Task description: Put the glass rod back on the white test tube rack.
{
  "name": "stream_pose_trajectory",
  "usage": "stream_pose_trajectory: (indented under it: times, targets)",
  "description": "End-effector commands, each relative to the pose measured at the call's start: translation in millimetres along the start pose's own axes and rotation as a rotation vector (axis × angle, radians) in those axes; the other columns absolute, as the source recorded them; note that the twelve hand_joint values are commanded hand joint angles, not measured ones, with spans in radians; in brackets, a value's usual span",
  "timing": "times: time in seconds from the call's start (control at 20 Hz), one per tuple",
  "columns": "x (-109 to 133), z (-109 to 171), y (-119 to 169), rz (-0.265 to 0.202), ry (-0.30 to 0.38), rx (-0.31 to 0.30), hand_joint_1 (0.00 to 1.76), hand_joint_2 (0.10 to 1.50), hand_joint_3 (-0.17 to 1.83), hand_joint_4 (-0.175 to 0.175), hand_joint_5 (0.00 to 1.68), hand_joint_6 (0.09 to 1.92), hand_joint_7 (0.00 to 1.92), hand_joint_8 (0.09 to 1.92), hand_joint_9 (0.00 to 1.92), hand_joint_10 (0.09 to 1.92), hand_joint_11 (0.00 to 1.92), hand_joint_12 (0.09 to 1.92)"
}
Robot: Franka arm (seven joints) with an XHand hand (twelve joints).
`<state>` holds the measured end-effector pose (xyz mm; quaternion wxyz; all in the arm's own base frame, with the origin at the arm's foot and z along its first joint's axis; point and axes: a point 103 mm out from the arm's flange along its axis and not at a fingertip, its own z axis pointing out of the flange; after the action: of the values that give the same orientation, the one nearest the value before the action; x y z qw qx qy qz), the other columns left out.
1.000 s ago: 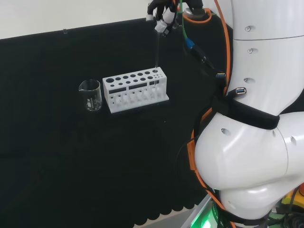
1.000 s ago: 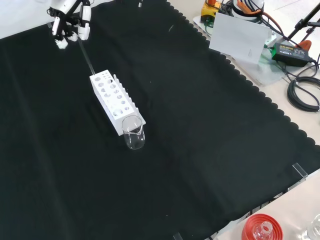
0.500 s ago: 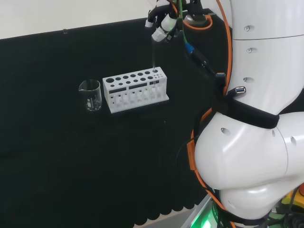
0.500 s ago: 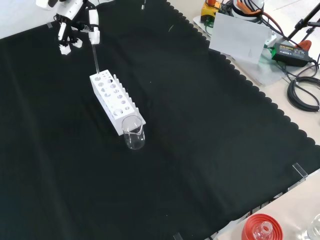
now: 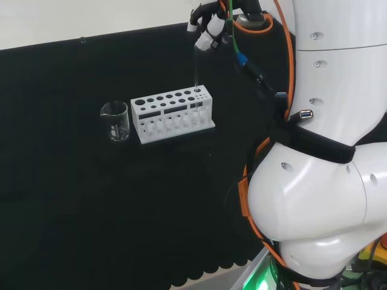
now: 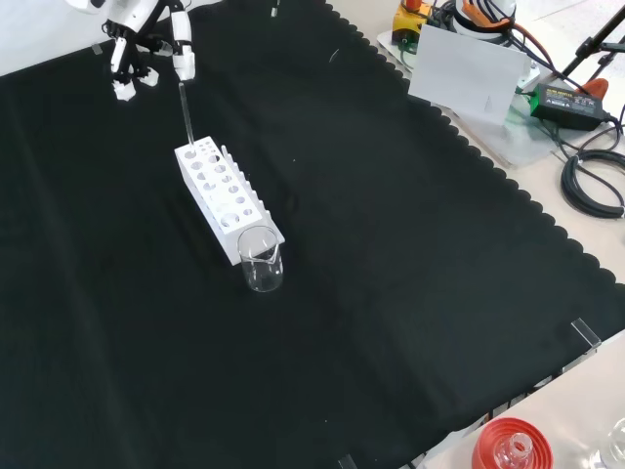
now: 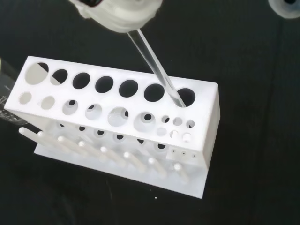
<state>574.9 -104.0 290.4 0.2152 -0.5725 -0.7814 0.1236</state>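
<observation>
The bench is covered by a black cloth (image 6: pixel 391 293) with a scalloped edge, which is seen across the head view and the front view. At the right of the head view, the arm's own white links (image 5: pixel 320 181) are seen, wrapped with orange and black cables.

The white test tube rack (image 5: pixel 173 113) is set on the cloth, with two rows of round holes in its top and a row of pegs along its lower front. In the head view a clear glass beaker (image 5: pixel 115 121) is placed just beside the rack's left end; in the front view the same beaker is seen at the rack's near end.

The hand (image 5: pixel 205 24) is held above the rack's right end in the head view, and above its far end in the front view (image 6: pixel 146 44). Its fingers are curled, and the upper end of the glass rod (image 7: pixel 154 65) is free just below them.

The rod stands free, nearly upright, slightly tilted, and its lower end is placed in or at the mouth of the large end hole of the back row, as shown in the wrist view. Whether its tip is resting on the bottom of the rack cannot be told.

At the bottom right corner of the front view, a red ribbed stand (image 6: pixel 508 445) is seen off the cloth.
</observation>
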Motion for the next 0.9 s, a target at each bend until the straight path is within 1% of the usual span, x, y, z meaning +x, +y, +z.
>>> stream_pose_trajectory:
  times: [0.05,0.15,0.25,0.6,0.65,0.75,0.85,0.9]
  targets:
    - [-2.0,-3.3,-4.6,0.010,0.025,-0.022,0.96,0.89,-0.17,-0.139,0.37,0.50,0.95,0.73,1.81,0.09,1.78,0.51]
    - [-5.3,-7.2,-11.4,0.010,0.018,-0.027,0.96,0.89,-0.17,-0.140,0.38,0.50,0.95,0.73,1.81,0.09,1.78,0.52]
    - [-0.8,-10.4,-8.7,0.011,-0.002,-0.012,0.97,0.89,-0.17,-0.141,0.39,0.50,0.95,0.73,1.81,0.09,1.78,0.52]
    - [-0.3,-20.5,-22.5,0.002,-0.004,-0.032,0.98,0.90,-0.17,-0.141,0.40,0.50,0.96,0.72,1.82,0.09,1.77,0.52]
    - [-0.9,-22.5,-24.3,0.012,0.017,-0.048,0.98,0.90,-0.17,-0.141,0.40,0.50,0.96,0.72,1.82,0.09,1.77,0.52]
    - [-3.2,-25.0,-27.4,0.024,0.032,-0.059,0.98,0.90,-0.17,-0.142,0.40,0.49,0.96,0.72,1.82,0.09,1.77,0.52]
    - [-5.9,-28.2,-31.6,0.034,0.028,-0.060,0.98,0.90,-0.17,-0.142,0.40,0.49,0.96,0.72,1.82,0.09,1.77,0.52]
    - [-6.4,-28.8,-32.1,0.030,0.026,-0.052,0.98,0.90,-0.17,-0.142,0.40,0.49,0.96,0.72,1.82,0.09,1.77,0.52]
